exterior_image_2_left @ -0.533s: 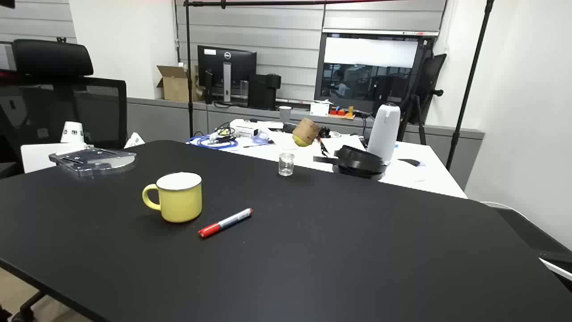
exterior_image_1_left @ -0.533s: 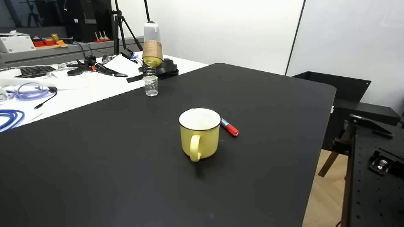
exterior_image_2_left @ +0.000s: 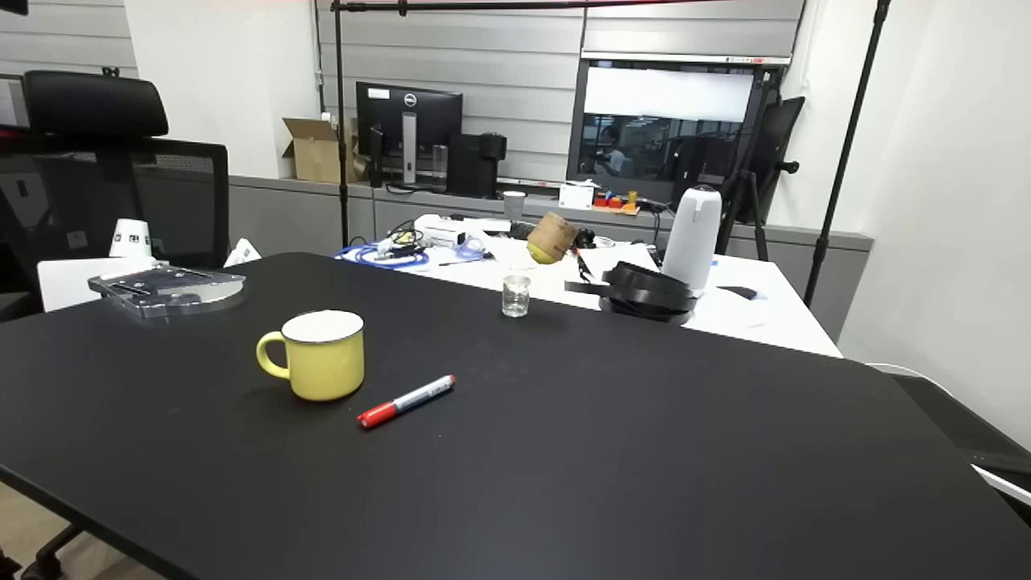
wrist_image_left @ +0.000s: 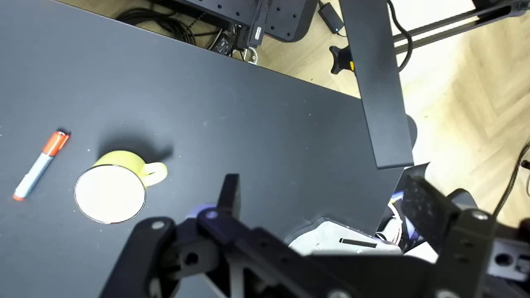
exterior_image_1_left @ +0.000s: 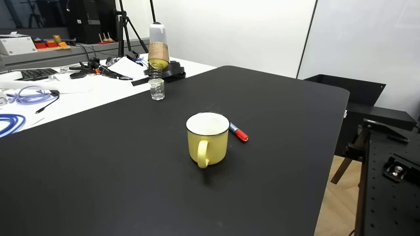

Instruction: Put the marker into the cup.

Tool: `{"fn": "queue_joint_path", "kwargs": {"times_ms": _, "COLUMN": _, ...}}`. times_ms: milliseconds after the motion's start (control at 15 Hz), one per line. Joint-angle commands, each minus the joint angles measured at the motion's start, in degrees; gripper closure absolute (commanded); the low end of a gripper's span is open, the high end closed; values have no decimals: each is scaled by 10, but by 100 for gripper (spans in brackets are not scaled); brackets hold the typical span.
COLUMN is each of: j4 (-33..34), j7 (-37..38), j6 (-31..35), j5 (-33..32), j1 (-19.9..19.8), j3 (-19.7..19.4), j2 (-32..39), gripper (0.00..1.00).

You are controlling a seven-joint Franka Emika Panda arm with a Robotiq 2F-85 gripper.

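The yellow mug (exterior_image_1_left: pixel 210 147) stands upright on the black table in both exterior views (exterior_image_2_left: pixel 326 370), its white inside showing. It also shows in the wrist view (wrist_image_left: pixel 111 194), at left. The marker (exterior_image_2_left: pixel 407 401) lies on the table beside the mug, with a red cap and a whitish-grey body. In an exterior view the mug hides part of the marker (exterior_image_1_left: pixel 241 134). In the wrist view the marker (wrist_image_left: pixel 39 167) lies left of the mug, apart from it. My gripper (wrist_image_left: pixel 325 186) is open with nothing between its fingers, to the right of the mug. It is out of both exterior views.
A small clear glass (exterior_image_2_left: pixel 515 296) stands near the table's far edge. A clear plate-like piece (exterior_image_2_left: pixel 173 290) lies at the table's side, also below the fingers in the wrist view (wrist_image_left: pixel 331 238). A long dark panel (wrist_image_left: pixel 379 91) overhangs the table edge.
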Motion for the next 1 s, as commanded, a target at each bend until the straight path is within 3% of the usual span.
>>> {"fn": "queue_joint_path", "kwargs": {"times_ms": 0, "j4": 1, "j7": -4, "j6": -3, "j5": 4, "j1": -9, "j3": 6, "j2": -1, "gripper": 0}}
{"fn": "queue_joint_path", "kwargs": {"times_ms": 200, "j4": -9, "j7": 7, "j6": 8, "j5": -19, "j1": -26, "j3": 7, "j2": -17, "gripper": 0}}
{"fn": "queue_joint_path", "kwargs": {"times_ms": 533, "j4": -48, "j7": 23, "j6": 35, "j5": -111, "j1": -100, "j3": -9, "j2": -46, "gripper": 0}}
{"fn": "queue_joint_path", "kwargs": {"times_ms": 933, "j4": -132, "j7": 39, "j6": 196, "j5": -199, "j1": -201, "j3": -48, "j2": -54, "gripper": 0}}
